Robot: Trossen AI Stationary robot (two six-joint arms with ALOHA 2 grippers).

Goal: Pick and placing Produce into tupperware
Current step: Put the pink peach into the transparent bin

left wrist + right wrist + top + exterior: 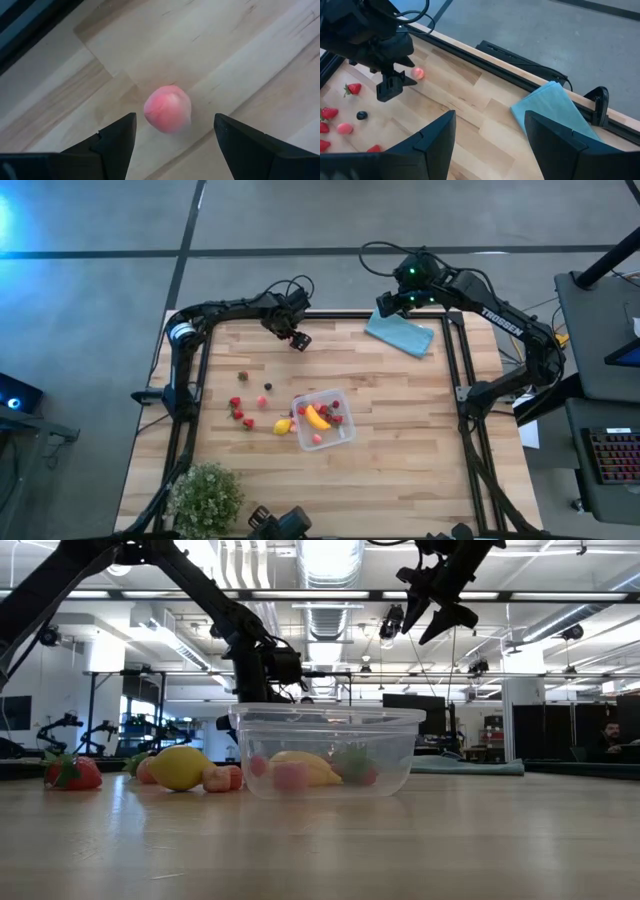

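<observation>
The only lettering I can make out is white "TROSSEN" printed along the right arm (pixel 503 321), seen from above. Nothing else on the table or in the room behind it is readable.

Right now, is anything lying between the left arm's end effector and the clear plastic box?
In the high view, only bare wood lies between the left end effector and the tupperware. The loose produce sits off to the side.
</observation>
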